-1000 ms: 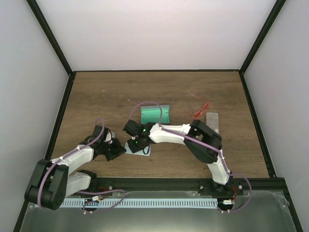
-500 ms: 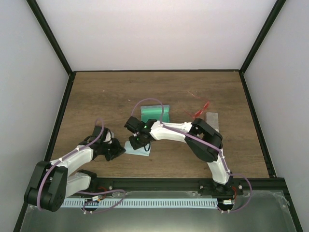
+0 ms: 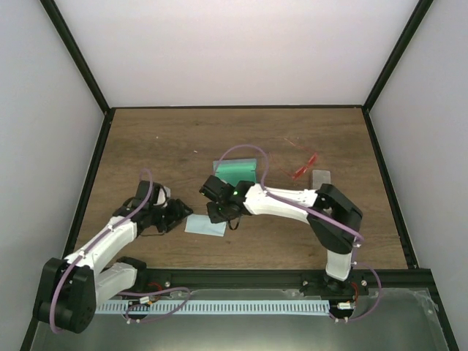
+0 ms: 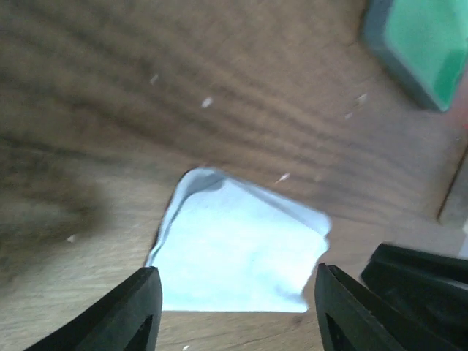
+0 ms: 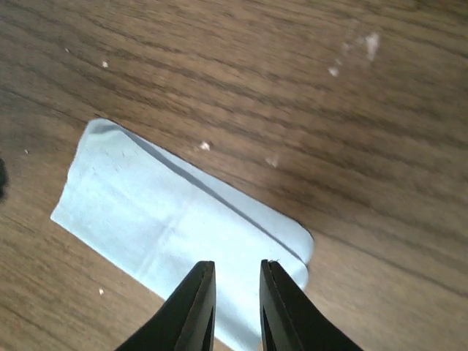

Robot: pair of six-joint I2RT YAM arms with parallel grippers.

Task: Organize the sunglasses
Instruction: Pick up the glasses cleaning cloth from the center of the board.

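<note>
The red-orange sunglasses lie at the right of the table, with the faint pink sunglasses just behind them, both far from my grippers. A pale teal cloth lies folded flat near the front, between the arms. My left gripper stands open just left of it, and in the left wrist view the cloth lies ahead of the left gripper, whose fingers touch nothing. My right gripper hovers over the cloth's right end. In its own view the right gripper is narrowly open above the cloth.
An open green-lined case lies just behind my right gripper and shows in the left wrist view as the green case. A grey closed case sits right of the red-orange pair. Black frame rails border the table.
Both grippers were shut on the cloth and have opened and let it go. It now lies folded on the table. The left gripper moved toward the back of the table, the right one shifted right.
</note>
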